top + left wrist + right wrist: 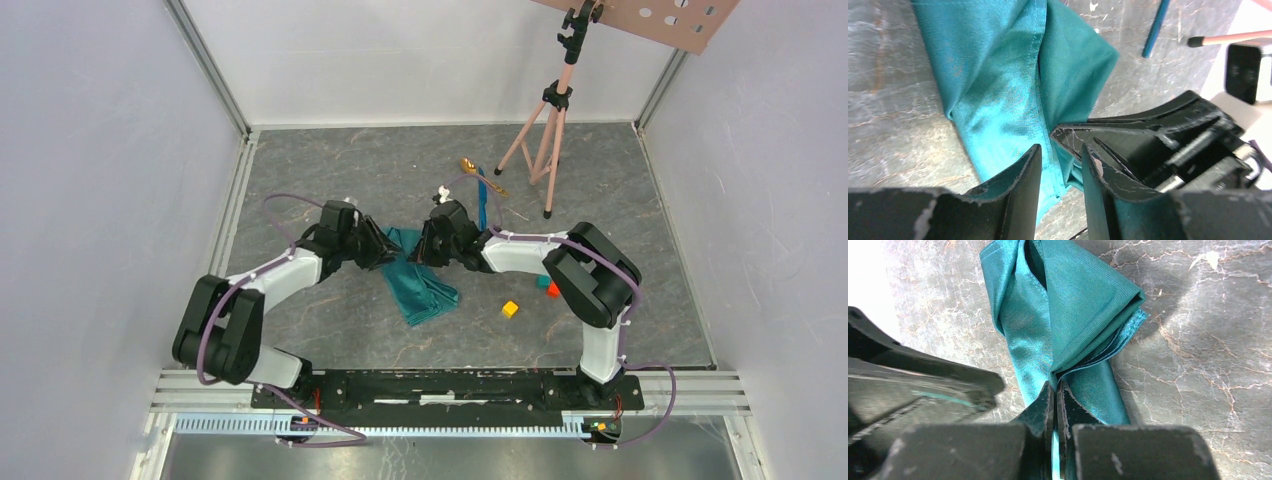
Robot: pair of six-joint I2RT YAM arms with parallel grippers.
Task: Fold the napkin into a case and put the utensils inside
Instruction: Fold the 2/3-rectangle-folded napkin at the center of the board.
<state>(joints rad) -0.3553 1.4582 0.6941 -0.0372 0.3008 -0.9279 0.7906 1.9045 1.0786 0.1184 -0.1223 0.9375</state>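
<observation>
From above, the napkin lies mid-table as a crumpled narrow strip running from eleven o'clock down to five. The left claw and right claw meet over its upper end. The gold spoon and the blue stick rest on the table at about one o'clock from the cloth, outside it. A yellow cube and a red cube sit off toward three o'clock. A tripod stands at the far right.

Looking along the left claw, its fingers stand apart, and the napkin shows in the gap and spreads away toward twelve o'clock. The right claw is just beside it at three o'clock.

Looking along the right claw, the fingers are pressed together on a fold of the napkin, which bunches up from the pinch toward twelve o'clock.
</observation>
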